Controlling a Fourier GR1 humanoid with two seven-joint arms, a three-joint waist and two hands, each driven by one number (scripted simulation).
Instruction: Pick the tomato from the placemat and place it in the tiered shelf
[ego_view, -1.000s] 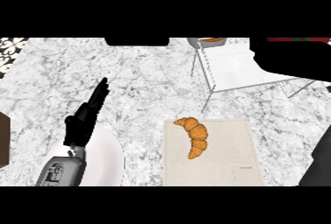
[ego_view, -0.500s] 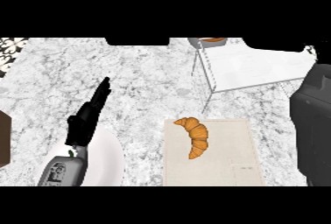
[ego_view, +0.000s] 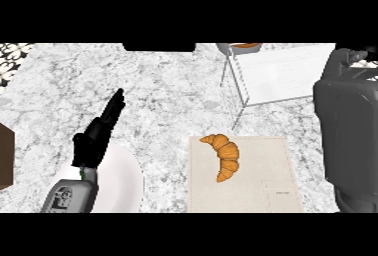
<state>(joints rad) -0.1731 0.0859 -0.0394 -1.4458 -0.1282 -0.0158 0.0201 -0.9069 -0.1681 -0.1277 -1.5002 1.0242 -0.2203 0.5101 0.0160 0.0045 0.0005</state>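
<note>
I have the beige placemat (ego_view: 251, 185) as my landmark, lying on the marble table (ego_view: 170, 90) toward the near edge. No tomato shows on it from my head view; what lies on the mat is an orange-brown croissant (ego_view: 224, 155), resting in the mat's far left part, curved, with one tip pointing back toward the near edge.

Beyond the placemat, toward the far right, stands the tiered shelf (ego_view: 277, 75), a white tier on thin metal legs, with one leg coming down just past the mat's far edge. A small orange-brown thing shows at the shelf's far left corner, too cut off for me to name.

Left of the placemat, my left hand (ego_view: 100, 135) lies over the table with its fingers straight and pressed together, pointing away from me, holding nothing. Its grey forearm comes in from the lower edge and crosses a white plate (ego_view: 125, 182) that sits between the hand and the mat.

Right of the placemat, a large dark grey bulk fills the edge of the view, which I take to be my right arm. Its hand I cannot make out, so I cannot tell how its fingers stand.
</note>
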